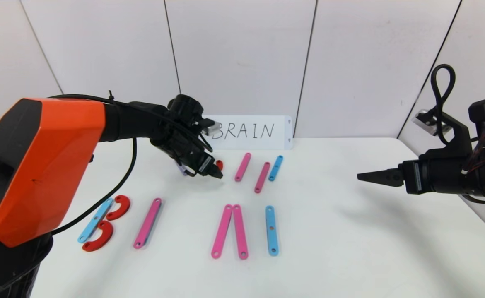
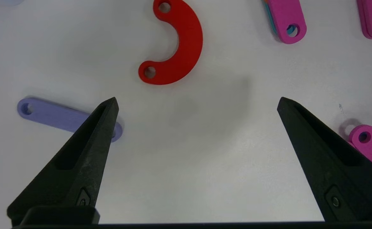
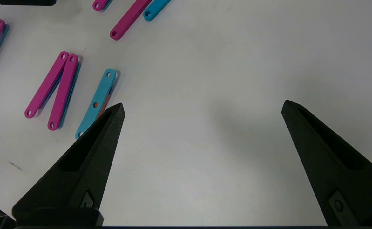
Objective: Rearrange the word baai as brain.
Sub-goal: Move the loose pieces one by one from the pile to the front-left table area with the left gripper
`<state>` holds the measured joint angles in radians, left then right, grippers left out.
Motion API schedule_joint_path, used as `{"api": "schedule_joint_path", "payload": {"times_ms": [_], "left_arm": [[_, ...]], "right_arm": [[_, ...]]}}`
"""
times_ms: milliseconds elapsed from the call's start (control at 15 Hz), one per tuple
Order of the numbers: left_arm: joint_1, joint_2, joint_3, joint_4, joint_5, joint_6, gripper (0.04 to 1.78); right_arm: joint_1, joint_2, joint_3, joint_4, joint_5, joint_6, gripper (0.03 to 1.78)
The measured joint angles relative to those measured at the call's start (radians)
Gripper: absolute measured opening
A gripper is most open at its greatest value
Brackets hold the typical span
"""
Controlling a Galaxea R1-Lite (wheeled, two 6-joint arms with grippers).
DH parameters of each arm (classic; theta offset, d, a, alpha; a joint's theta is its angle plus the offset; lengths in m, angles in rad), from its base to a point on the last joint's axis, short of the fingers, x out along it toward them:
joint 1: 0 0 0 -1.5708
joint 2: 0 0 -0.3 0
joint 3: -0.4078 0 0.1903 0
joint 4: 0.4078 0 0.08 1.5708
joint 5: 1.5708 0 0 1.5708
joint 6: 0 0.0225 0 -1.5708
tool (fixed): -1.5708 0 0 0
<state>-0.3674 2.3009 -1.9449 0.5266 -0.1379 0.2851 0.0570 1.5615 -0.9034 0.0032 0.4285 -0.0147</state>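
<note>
Just above centre-left of the head view, the left gripper (image 1: 216,174) hangs spread wide near a red C-shaped flat curve (image 2: 174,44) and a short purple holed strip (image 2: 55,116) on the white tabletop (image 1: 350,248); the right gripper (image 3: 201,108), wide, holds nothing.

In the head view, the left gripper (image 1: 216,174) is covering most of the red C-shaped holed curve (image 1: 219,164) and nearly all of the short purple flat strip (image 1: 181,169) near the table's far edge. In the left wrist view, one black finger (image 2: 87,149) is overlapping that purple strip's (image 2: 55,116) end, and three pink flat strips (image 2: 286,19) are being cropped by the frame edges. The white handwritten card's (image 1: 263,132) left end is sitting behind the left arm.
</note>
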Motion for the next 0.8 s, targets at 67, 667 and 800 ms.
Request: {"api": "schedule_joint_path", "payload": {"times_ms": [67, 667, 800], "left_arm": [[-0.006, 0.017, -0.010, -0.003, -0.003, -0.003, 1.75], [-0.020, 0.083, -0.030, -0.103, -0.080, -0.037, 1.75], [-0.020, 0.089, -0.030, -0.122, -0.080, -0.034, 1.75]], "right_arm": [[0.000, 0.000, 0.000, 0.000, 0.000, 0.000, 1.73], [0.000, 0.001, 0.001, 0.000, 0.000, -0.002, 1.73], [0.001, 0.001, 0.001, 0.000, 0.000, -0.002, 1.73]]}}
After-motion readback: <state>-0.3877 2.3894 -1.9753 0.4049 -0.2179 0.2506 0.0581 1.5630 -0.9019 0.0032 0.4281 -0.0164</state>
